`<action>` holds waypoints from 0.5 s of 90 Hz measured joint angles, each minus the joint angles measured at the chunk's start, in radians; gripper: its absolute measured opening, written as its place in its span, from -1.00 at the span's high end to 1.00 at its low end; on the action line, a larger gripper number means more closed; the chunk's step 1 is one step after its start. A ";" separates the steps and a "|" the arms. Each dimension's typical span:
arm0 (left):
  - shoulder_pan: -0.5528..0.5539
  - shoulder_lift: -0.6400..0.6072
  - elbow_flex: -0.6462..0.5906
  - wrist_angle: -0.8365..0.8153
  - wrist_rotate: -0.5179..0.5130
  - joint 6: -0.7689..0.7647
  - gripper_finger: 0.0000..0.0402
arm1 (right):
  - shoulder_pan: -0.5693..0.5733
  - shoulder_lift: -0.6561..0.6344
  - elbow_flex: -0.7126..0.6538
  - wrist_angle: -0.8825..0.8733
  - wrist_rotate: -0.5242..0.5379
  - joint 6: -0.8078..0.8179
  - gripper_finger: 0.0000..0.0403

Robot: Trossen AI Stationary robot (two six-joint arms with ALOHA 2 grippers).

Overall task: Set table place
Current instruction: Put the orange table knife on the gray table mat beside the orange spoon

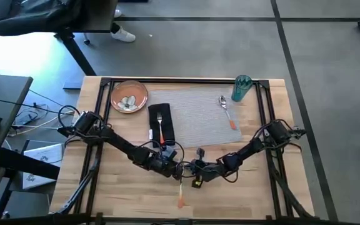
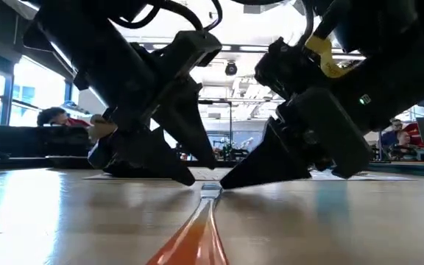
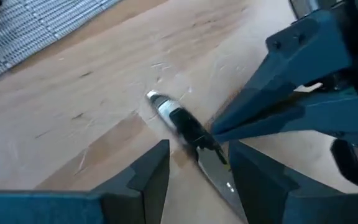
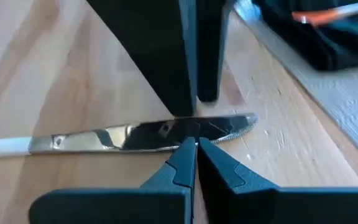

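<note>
- left gripper (image 1: 175, 167) down at the table (image 1: 242, 194), near the front middle, fingers (image 3: 148, 177) apart, straddling the knife (image 1: 180, 186) blade without clamping it.
- right gripper (image 1: 195, 170) just beside it on the other side, tips meeting over the same blade; its fingers (image 4: 178, 167) are pressed together with nothing between them, tips at the blade edge.
- knife lies flat on the wood: blade under both grippers, orange handle pointing away from them toward the front edge of the table.
- placemat (image 1: 199, 115) sits beyond both grippers, toward the far edge.
- napkin (image 1: 160, 122) on the placemat's left end, past the left gripper, with the fork (image 1: 160, 125) lying on it.
- plate (image 1: 129, 96) further out past the napkin, at the far left corner, off the mat, something pale on it.
- spoon (image 1: 227, 111) on the mat's right part, beyond the right gripper; cup (image 1: 241, 88) upright past it at the mat's far right corner.
- low view: people (image 2: 63, 121) seated in the room behind.
</note>
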 joint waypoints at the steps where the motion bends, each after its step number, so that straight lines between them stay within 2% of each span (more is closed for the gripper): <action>1: 0.000 0.000 0.000 0.000 0.000 0.000 0.27 | 0.000 -0.001 0.000 0.002 -0.003 -0.001 1.00; 16: 0.000 0.000 0.000 0.003 0.000 0.000 0.27 | 0.000 0.010 0.001 -0.045 -0.007 0.048 1.00; 45: 0.000 0.000 0.000 0.002 -0.002 0.010 0.27 | 0.002 0.039 0.000 0.066 -0.008 0.019 1.00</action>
